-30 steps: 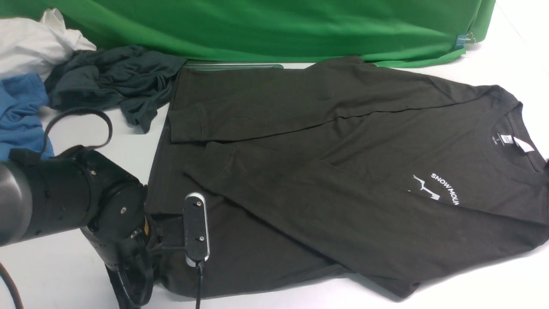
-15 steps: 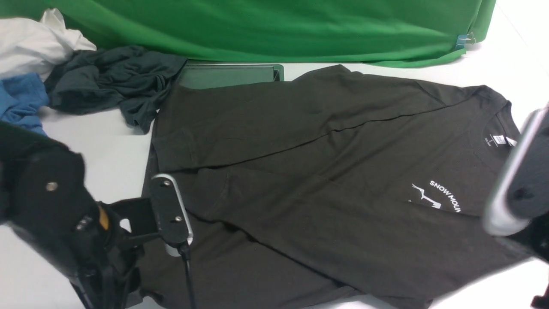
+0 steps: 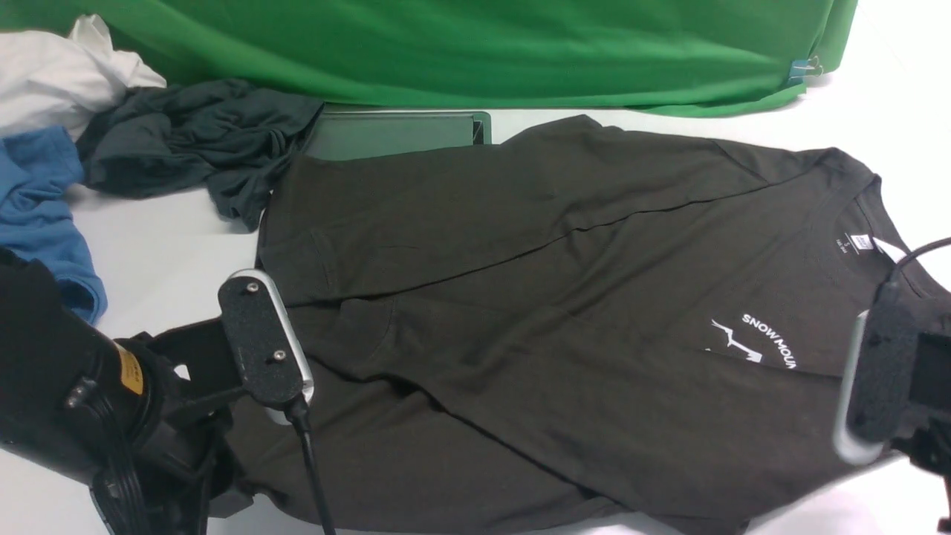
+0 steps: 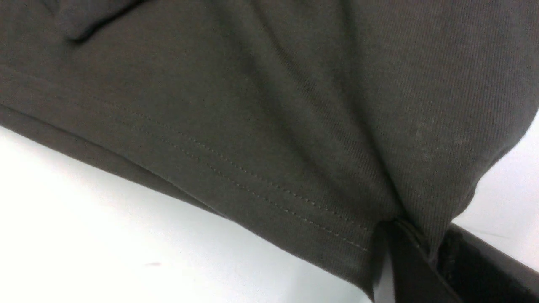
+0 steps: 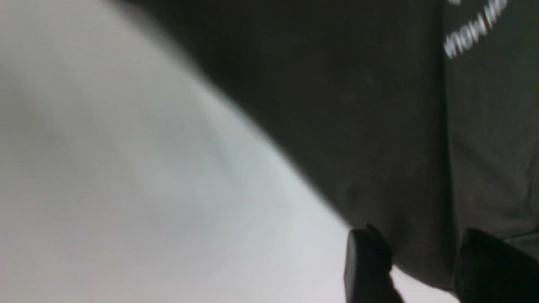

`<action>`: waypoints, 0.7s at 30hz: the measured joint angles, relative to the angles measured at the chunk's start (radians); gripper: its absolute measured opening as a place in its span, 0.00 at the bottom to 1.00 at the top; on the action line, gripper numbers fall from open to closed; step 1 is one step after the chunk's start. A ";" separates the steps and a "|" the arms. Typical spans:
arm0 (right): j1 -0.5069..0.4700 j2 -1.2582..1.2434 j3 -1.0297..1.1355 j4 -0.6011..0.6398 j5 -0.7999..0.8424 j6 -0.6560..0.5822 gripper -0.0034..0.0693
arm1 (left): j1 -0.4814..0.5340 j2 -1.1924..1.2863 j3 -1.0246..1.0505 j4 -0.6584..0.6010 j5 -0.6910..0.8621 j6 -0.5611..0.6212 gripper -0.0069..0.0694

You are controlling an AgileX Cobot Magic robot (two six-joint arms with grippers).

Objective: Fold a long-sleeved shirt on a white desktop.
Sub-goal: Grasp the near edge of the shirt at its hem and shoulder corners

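Both grippers are partly visible in the front view, where the long-sleeved shirt lies spread on the white desktop, pulled nearer you than a second ago, grey hatch now uncovered. Your left gripper is clamped on the hem; your right gripper, blurred, stands parted astride the shirt's near edge.

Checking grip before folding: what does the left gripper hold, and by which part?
The left gripper pinches the long-sleeved shirt at its stitched bottom hem.
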State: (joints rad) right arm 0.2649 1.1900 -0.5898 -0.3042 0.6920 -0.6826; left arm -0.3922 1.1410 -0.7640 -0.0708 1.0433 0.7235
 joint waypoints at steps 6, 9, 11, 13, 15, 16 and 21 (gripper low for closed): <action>-0.071 0.165 0.042 0.045 -0.116 -0.098 0.71 | 0.000 0.000 0.000 -0.008 -0.013 -0.001 0.17; -0.074 0.233 0.058 -0.001 -0.146 -0.122 0.77 | 0.000 0.000 0.000 -0.008 -0.014 -0.001 0.17; -0.075 0.266 0.056 -0.047 -0.171 -0.126 0.76 | 0.000 0.000 0.000 -0.008 -0.015 -0.001 0.17; -0.075 0.283 0.049 -0.076 -0.191 -0.130 0.74 | 0.000 0.000 0.000 -0.008 -0.015 -0.001 0.17; -0.075 0.308 0.045 -0.134 -0.237 -0.132 0.69 | 0.000 0.000 0.000 -0.005 -0.024 -0.001 0.17; -0.075 0.317 0.042 -0.158 -0.259 -0.133 0.68 | 0.000 0.000 0.000 -0.005 -0.026 -0.001 0.17; -0.075 0.336 0.038 -0.208 -0.328 -0.137 0.65 | 0.000 0.000 0.000 -0.005 -0.026 -0.001 0.17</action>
State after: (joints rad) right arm 0.1895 1.5257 -0.5517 -0.5120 0.3638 -0.8195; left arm -0.3922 1.1410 -0.7640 -0.0758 1.0171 0.7226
